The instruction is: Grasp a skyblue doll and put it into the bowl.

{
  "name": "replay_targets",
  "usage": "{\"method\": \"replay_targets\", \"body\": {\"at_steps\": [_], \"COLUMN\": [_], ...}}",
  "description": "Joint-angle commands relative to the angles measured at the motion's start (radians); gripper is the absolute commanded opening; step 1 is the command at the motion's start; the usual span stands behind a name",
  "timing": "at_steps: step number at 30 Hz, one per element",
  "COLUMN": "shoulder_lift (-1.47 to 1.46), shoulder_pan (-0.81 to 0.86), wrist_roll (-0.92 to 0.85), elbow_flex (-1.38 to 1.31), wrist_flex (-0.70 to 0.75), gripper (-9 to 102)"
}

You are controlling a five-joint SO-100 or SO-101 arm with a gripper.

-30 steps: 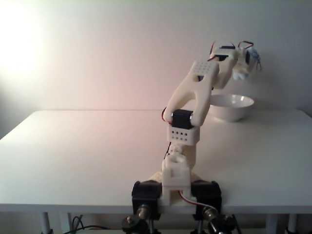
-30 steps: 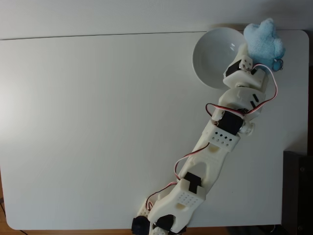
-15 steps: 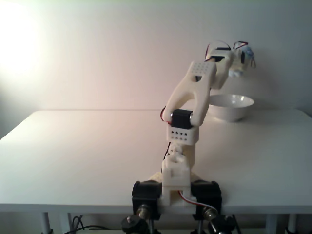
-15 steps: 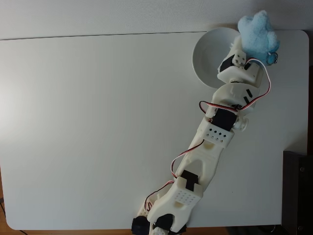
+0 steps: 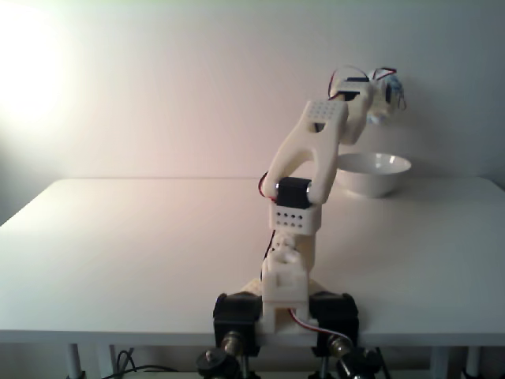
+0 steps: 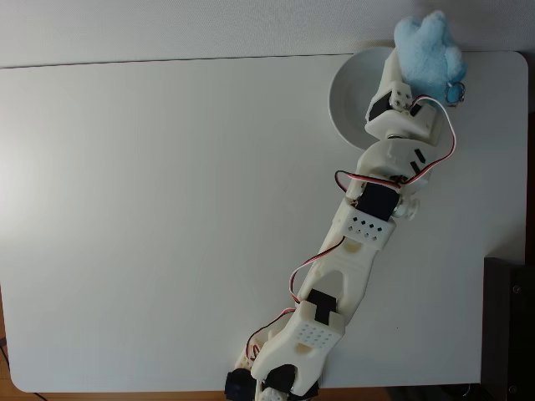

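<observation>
A fixed view from above shows the white bowl at the far right corner of the worktop. The claw is opening around the skyblue doll over the right side of the bowl's rim. In the fixed view from the front, the arm reaches up and back, and the doll sits high in the air above the bowl, not touching it.

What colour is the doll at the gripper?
Pale sky blue. The skyblue doll shows best in the fixed view from above, over the bowl.
</observation>
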Motion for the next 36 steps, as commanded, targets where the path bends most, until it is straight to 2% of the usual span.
{"method": "replay_targets", "body": {"at_steps": [1, 6, 12, 22, 26, 36], "shoulder_lift": [0.014, 0.014, 0.014, 0.015, 0.025, 0.038], "shoulder_pan": [-0.002, 0.003, 0.003, 0.005, 0.002, -0.009], "wrist_roll": [-0.003, -0.003, -0.005, -0.005, -0.005, -0.009], "elbow_flex": [-0.023, -0.025, -0.034, -0.032, -0.023, -0.035], "wrist_flex": [-0.021, -0.021, -0.021, -0.006, -0.003, 0.008], "gripper": [37, 51, 60, 61, 52, 9]}}
